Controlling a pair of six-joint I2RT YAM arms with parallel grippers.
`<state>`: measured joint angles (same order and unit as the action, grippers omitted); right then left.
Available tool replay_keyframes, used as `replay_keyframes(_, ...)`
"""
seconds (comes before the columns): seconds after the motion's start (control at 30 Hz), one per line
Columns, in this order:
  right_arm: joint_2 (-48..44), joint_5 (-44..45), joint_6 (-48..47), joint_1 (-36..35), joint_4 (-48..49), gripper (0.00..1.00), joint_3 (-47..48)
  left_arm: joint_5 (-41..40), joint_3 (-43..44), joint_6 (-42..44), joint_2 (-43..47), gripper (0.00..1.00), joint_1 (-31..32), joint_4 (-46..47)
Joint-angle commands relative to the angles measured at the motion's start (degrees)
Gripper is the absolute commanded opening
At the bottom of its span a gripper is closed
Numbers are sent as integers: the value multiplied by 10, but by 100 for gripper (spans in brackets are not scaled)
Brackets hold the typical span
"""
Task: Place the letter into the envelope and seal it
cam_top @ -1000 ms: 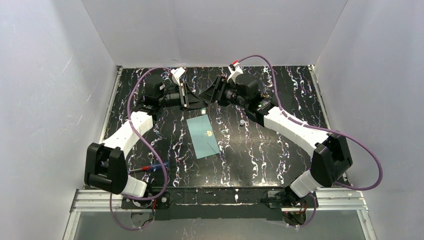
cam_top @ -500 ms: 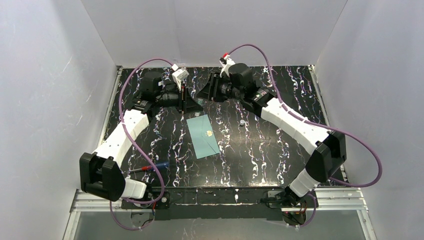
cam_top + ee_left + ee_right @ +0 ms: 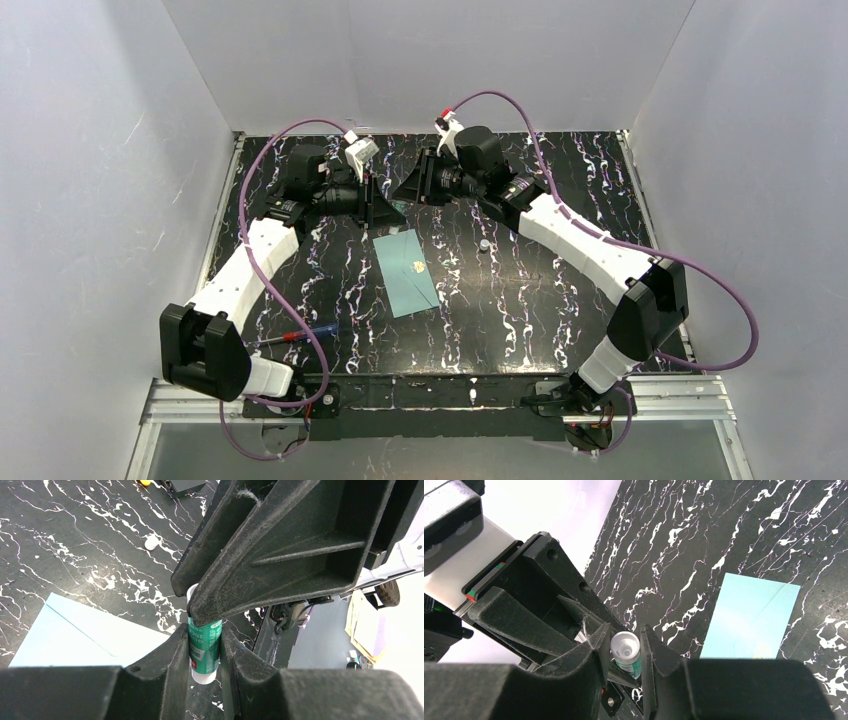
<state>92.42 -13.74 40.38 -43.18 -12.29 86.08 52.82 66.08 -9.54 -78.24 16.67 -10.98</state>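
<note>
The pale teal envelope [image 3: 407,270] lies flat mid-table with its flap down and a small gold seal [image 3: 417,267] on it. It also shows in the left wrist view [image 3: 75,640] and the right wrist view [image 3: 749,620]. The tan letter is out of view. My left gripper [image 3: 383,207] and right gripper [image 3: 410,190] meet above the table behind the envelope. Both are shut on one green-and-white glue stick [image 3: 205,647]. The left gripper [image 3: 204,635] holds its green body. The right gripper [image 3: 625,640] holds its white end [image 3: 625,649].
A small grey round piece [image 3: 484,244] sits on the table right of the envelope. A red-and-blue pen [image 3: 300,335] lies near the left arm's base. White walls close in three sides. A small white bit [image 3: 151,542] lies on the black marbled table.
Both grippers have moved a little left, and the right one has narrowed round the glue stick's end. The envelope has not moved.
</note>
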Motion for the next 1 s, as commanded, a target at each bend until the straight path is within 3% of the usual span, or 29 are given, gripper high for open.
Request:
replay_keyframes(0.0,-12,-23,9,-1,5,35,-6,-6,25,-21,8,0,-2,15)
replay_keyframes(0.33,-23,-17,29,1,4,37,-4,-23,40,-73,3,0,-2,13)
replay_keyframes(0.57,-54,-20,34,14,70,5,-41,10,22,-61,16,0,-4,19)
replay_keyframes(0.73,-97,-130,34,40,283,1,-122,127,19,-96,15,0,-14,55)
replay_keyframes(0.83,-123,-206,28,58,406,1,-175,204,18,-156,15,0,-15,126)
replay_keyframes(0.97,-146,-282,34,72,501,1,-209,259,33,-177,16,0,-15,145)
